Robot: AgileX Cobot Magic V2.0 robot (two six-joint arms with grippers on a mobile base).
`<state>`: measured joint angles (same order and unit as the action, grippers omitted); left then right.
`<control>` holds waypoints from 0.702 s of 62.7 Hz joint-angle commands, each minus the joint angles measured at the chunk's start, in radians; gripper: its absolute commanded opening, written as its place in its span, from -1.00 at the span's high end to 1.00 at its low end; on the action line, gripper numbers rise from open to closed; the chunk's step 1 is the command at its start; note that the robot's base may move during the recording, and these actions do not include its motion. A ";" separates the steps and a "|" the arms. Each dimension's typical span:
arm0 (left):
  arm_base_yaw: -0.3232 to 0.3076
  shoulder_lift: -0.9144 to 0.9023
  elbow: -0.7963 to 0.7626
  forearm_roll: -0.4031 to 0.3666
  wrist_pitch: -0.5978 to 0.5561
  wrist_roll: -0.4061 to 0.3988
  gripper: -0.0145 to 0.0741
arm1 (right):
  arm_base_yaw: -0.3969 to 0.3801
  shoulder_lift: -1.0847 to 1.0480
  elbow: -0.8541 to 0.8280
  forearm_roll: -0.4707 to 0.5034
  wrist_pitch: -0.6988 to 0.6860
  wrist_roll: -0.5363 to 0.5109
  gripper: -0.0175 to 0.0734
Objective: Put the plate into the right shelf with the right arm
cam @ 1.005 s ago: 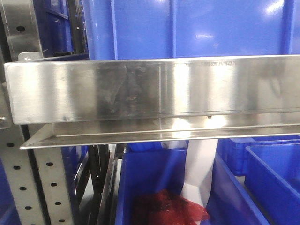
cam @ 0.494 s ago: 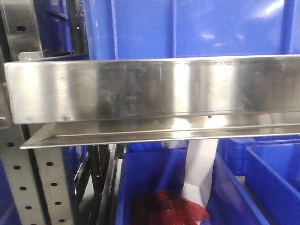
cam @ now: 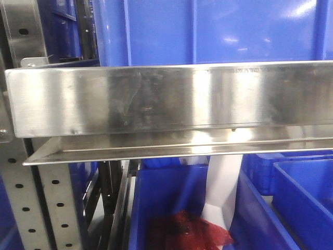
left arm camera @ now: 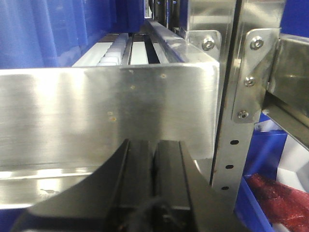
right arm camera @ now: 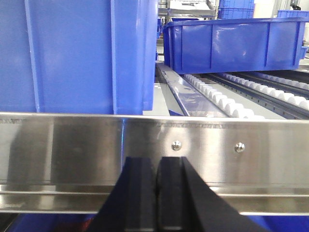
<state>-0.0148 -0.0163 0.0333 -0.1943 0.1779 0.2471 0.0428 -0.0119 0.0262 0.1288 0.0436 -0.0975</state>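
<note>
Both tools, left (left arm camera: 154, 159) and right (right arm camera: 158, 179), have fingers pressed together, holding nothing, each near the steel shelf (cam: 166, 99) lip. Blue bin (right arm camera: 72, 53) sits behind the lip. No plate shows.

Closed right gripper (right arm camera: 157, 193) facing stainless shelf lip (right arm camera: 72, 145), large blue bin (right arm camera: 77, 55) behind, white rollers (right arm camera: 217, 99) beyond

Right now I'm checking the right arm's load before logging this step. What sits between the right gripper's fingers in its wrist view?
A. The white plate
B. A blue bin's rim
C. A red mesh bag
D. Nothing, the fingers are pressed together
D. The right gripper shows its two black fingers closed against each other in front of the right shelf lip, and no plate is visible in any view.
</note>
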 commanded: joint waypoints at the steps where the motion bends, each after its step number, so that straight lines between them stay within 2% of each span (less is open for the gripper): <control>1: -0.005 -0.011 0.007 -0.008 -0.083 -0.003 0.78 | -0.007 -0.012 -0.004 0.000 -0.097 -0.011 0.55; 44: -0.005 -0.011 0.007 -0.008 -0.083 -0.003 0.78 | -0.007 -0.012 -0.004 0.000 -0.097 -0.011 0.55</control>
